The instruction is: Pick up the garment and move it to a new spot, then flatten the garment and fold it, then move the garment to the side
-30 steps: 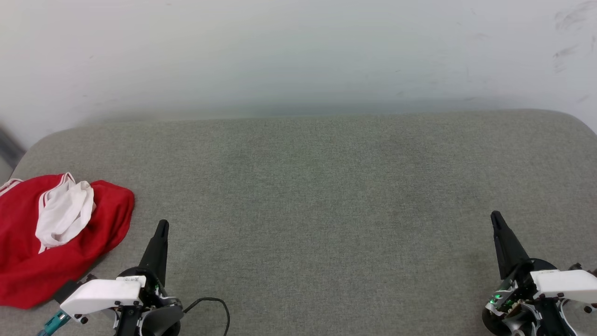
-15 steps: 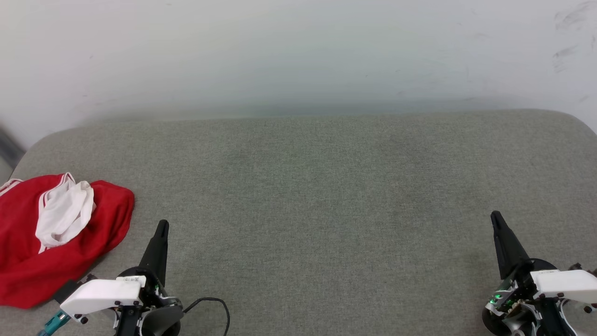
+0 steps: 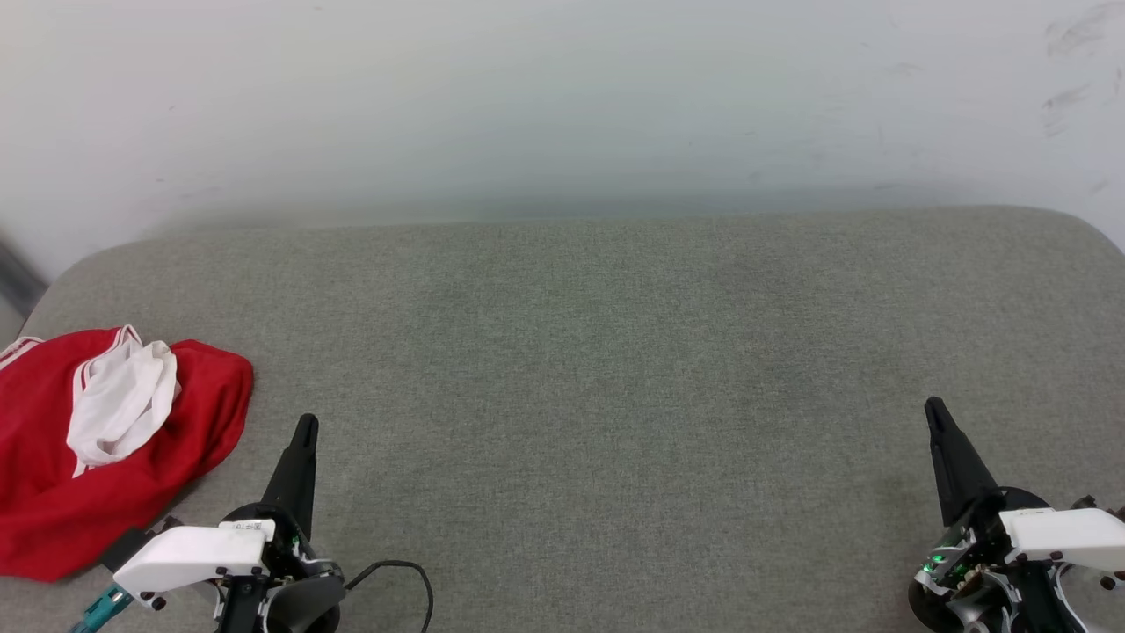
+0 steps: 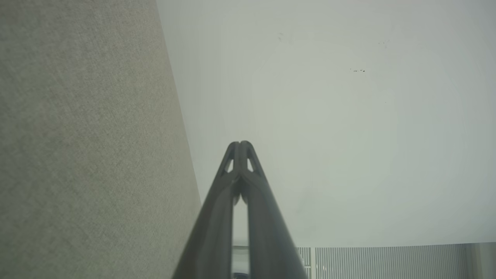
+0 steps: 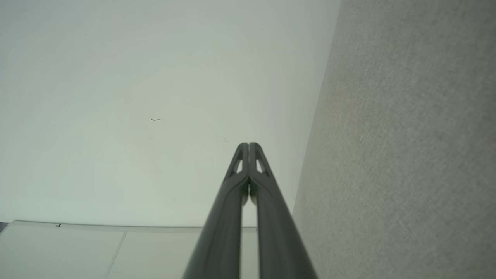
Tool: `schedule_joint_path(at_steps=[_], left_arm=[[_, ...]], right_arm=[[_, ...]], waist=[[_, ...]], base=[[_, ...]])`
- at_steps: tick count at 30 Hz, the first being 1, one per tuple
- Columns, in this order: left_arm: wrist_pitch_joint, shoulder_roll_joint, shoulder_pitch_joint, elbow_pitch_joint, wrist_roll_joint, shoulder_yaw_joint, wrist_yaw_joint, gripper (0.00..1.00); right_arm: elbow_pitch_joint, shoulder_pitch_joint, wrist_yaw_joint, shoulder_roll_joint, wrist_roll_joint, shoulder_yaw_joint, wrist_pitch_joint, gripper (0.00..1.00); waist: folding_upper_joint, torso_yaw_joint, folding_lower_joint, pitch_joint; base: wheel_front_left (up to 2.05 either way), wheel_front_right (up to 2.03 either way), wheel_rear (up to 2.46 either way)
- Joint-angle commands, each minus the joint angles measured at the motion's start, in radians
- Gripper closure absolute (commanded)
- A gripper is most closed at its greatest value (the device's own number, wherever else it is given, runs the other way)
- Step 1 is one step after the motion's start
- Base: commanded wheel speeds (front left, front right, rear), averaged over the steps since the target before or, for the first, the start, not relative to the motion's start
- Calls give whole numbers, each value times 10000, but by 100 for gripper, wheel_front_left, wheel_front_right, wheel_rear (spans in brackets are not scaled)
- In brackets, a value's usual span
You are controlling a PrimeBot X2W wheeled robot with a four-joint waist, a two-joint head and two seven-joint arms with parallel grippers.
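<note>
Garment [image 3: 53,475]: crumpled red heap at the far left of the grey tabletop [image 3: 615,369], near the front edge. A white sleeve [image 3: 119,404] with striped trim is bunched on top. The frame edge cuts off its left side. No lettering or number can be seen, so I can't tell which face is up. Its lower right corner meets the left arm's wrist housing [image 3: 189,554]; can't tell if they touch.

Left gripper [image 3: 305,424]: low over the tabletop, just right of the garment and clear of it, pointing at the wall [image 3: 562,105]. Jaws closed tip to tip, nothing between them; the wrist view confirms this [image 4: 240,144].

Right gripper [image 3: 933,406]: far right of the tabletop, well apart from the garment. Jaws also pressed together and empty, as its wrist view shows [image 5: 248,145].

A black cable [image 3: 413,571] loops beside the left wrist, and a teal connector [image 3: 101,607] is partly cut off by the bottom edge.

Versus the earlier frames: no difference. The garment has the same shape and spot, and both arms are in the same pose with their jaws closed as before. Camera unmoved.
</note>
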Motion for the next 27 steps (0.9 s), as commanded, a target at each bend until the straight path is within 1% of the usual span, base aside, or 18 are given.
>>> schedule_joint_path(at_steps=[1,2,3,6,10,14,15,19,27], left_arm=[[12,-13,-71,-1,13,22,-48,100],[12,-13,-71,-1,13,22,-48,100],[-4,-2,11,30,1,-8,4,0],[-61,-27,163,191,15,-52,13,0],[-271,-25,205,27,92,-99,12,0],[-471,-24,243,-40,457,-22,10,0],[-662,-22,214,-150,1157,139,67,0],[-845,-21,200,-459,2066,152,312,0],[-1185,-19,301,-1107,4028,-159,1006,0]], right_arm=[[3,-131,-3,40,-44,7,3,100],[3,-131,-3,40,-44,7,3,100],[32,17,0,-2,2,0,-2,0],[219,190,-2,4,-22,24,-44,0],[167,247,-2,5,-156,78,-255,0],[126,287,-2,6,-594,43,-457,0],[-26,311,-2,7,-1356,-52,-647,0],[-332,335,-2,8,-2330,-123,-831,0],[-1054,435,-2,9,-4445,0,-1173,0]], waist=[[0,0,1,0],[0,0,1,0],[0,0,1,0],[0,0,1,3],[0,-2,1,8],[0,-4,1,15],[0,-7,1,25],[0,-6,1,41],[0,-2,1,61]], base=[[0,0,0],[0,0,0],[0,0,0],[0,0,0],[0,0,0],[0,0,0],[0,0,0],[0,0,0],[0,0,0]])
